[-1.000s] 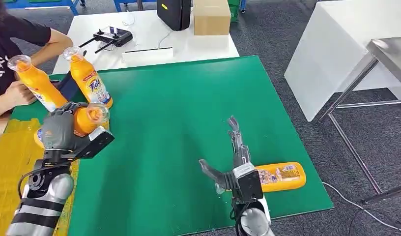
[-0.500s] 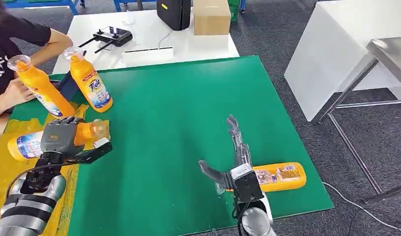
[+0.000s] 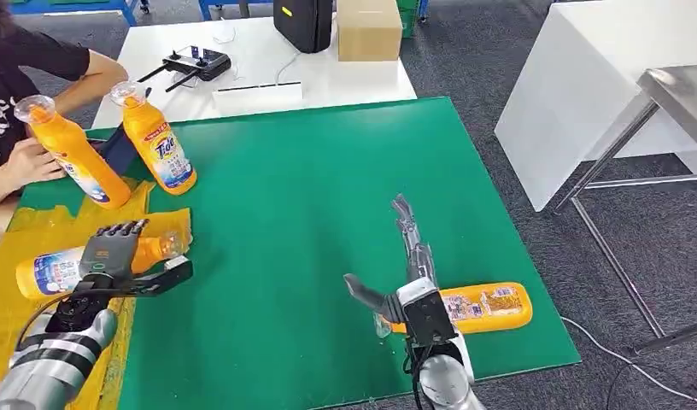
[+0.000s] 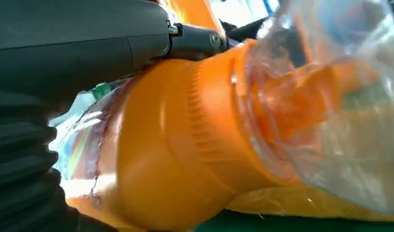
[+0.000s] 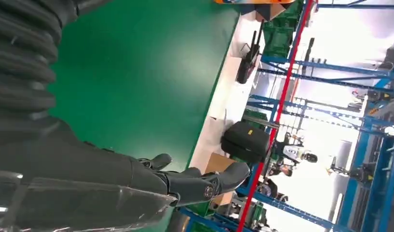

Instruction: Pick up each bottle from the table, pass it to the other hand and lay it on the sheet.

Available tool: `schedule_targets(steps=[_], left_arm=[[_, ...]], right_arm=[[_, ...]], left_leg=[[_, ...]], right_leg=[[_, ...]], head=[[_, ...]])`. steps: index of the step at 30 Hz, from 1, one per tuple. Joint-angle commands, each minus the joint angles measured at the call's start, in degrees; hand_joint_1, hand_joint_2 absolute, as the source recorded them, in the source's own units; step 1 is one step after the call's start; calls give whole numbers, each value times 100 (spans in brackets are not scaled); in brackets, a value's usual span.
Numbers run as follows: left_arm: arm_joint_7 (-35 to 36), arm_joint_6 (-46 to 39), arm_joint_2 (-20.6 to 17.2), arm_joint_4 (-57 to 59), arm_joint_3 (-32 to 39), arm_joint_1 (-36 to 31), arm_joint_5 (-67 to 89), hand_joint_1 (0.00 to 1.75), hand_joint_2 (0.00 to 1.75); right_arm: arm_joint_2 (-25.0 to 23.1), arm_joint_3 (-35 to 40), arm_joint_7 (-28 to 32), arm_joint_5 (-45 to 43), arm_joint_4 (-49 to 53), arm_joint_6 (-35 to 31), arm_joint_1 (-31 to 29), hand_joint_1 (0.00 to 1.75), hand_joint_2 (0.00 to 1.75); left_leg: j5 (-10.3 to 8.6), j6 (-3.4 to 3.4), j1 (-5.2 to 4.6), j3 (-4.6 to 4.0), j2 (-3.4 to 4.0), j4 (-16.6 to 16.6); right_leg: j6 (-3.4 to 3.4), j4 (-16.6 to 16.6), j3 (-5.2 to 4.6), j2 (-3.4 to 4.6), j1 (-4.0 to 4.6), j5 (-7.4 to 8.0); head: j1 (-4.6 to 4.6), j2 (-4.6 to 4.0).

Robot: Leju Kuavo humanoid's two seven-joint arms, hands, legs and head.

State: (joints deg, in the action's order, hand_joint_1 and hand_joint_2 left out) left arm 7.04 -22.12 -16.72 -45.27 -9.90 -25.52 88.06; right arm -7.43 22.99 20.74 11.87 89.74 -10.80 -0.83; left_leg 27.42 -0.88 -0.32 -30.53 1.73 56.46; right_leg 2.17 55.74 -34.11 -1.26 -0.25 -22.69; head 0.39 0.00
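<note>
An orange bottle (image 3: 50, 272) with a clear cap lies on its side on the yellow sheet (image 3: 20, 333) at the left. My left hand (image 3: 114, 256) is over its neck, fingers straightened past it and thumb spread away; in the left wrist view the bottle (image 4: 185, 145) sits under a straight finger. Another orange bottle (image 3: 486, 307) lies on the green mat (image 3: 311, 196) at the front right. My right hand (image 3: 409, 265) is open beside its cap end, fingers pointing away. Two more orange bottles (image 3: 72, 154) (image 3: 157, 145) stand upright at the back left.
A person sits at the far left with a hand (image 3: 29, 162) by the left upright bottle. Behind the mat, a white table (image 3: 268, 68) carries a controller (image 3: 196, 61), a black bag (image 3: 302, 21) and a cardboard box (image 3: 368, 30). A white table and a metal frame (image 3: 618, 145) stand to the right.
My left hand brought the bottle down from above the mat's edge onto the yellow sheet, and its fingers uncurled from it. The right hand barely moved.
</note>
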Motion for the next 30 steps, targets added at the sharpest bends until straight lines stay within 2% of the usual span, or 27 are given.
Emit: schedule_targets(steps=[1, 7, 11, 13, 15, 16, 20, 21, 23, 25, 30], left_arm=[[-2, 28, 200, 857, -126, -335, -10, 0, 175], [9, 200, 308, 1109, -67, -415, -64, 0, 175], [-287, -156, 526, 1064, 169, -361, -515, 0, 175], [-770, -203, 673, 790, 410, -264, -1148, 0, 175], [-1640, -97, 863, 201, 653, -33, -2203, 0, 175], [-2062, 98, 961, -451, 658, 236, -2900, 0, 175], [-2886, 333, 1132, -2245, 511, 972, -4642, 0, 175], [-3279, 604, 1169, -2838, 465, 1222, -5344, 0, 175], [-3583, 1146, 1209, -3465, 414, 1490, -6132, 0, 175], [-3985, 1756, 1235, -4309, 352, 1861, -6819, 0, 175], [-4182, 2360, 1376, -5307, 293, 2492, -7198, 0, 175]], right_arm=[[128, 34, -31, 12, -311, -1, -226, 0, 175], [129, 9, -56, 23, -293, -17, -206, 0, 175], [111, -13, -85, 40, -281, -53, -146, 0, 175], [118, 6, -96, 58, -266, -68, -119, 0, 175], [136, 19, -102, 83, -234, -108, -62, 0, 175], [146, 7, -119, 89, -226, -156, -20, 0, 175], [190, 30, -70, 162, -229, -316, 50, 0, 175], [212, 62, -23, 279, -197, -448, 70, 0, 175], [260, 117, -16, 490, -156, -593, 80, 0, 175], [343, 200, -95, 1074, -64, -843, 110, 0, 175], [658, 326, -545, 2468, 165, -926, 195, 0, 175]], left_leg=[[0, 7, 7, 19, -16, -3], [-2, 7, 6, 31, -18, -4], [-6, 9, 3, 36, -19, -8], [-7, 12, 7, 41, -28, -7], [-9, 10, 2, 35, -22, -5], [-9, 12, 6, 37, -31, -6], [6, 12, 14, 37, -30, 2], [-2, 10, 3, 29, -14, -2], [4, 11, 6, 25, -13, 1], [11, 11, 7, 22, -13, 5], [27, 13, 12, 25, -8, 11]], right_leg=[[-3, -7, 22, 6, 5, 1], [-3, -6, 32, 2, 4, 1], [-2, -8, 37, -1, 1, 1], [-2, -10, 46, -5, 4, 1], [0, -6, 39, -8, 0, 0], [0, -12, 44, -10, 4, 1], [2, -11, 46, 1, 11, -9], [2, -5, 32, 1, 2, -3], [2, -5, 29, 4, 5, -7], [1, -3, 26, 8, 6, -11], [-1, 0, 24, 22, 9, -17]], head=[[0, 0], [0, 0], [0, 0], [0, 0], [-2, 0], [0, 0], [4, 0], [0, 0], [2, 0], [0, 0], [0, 0]])
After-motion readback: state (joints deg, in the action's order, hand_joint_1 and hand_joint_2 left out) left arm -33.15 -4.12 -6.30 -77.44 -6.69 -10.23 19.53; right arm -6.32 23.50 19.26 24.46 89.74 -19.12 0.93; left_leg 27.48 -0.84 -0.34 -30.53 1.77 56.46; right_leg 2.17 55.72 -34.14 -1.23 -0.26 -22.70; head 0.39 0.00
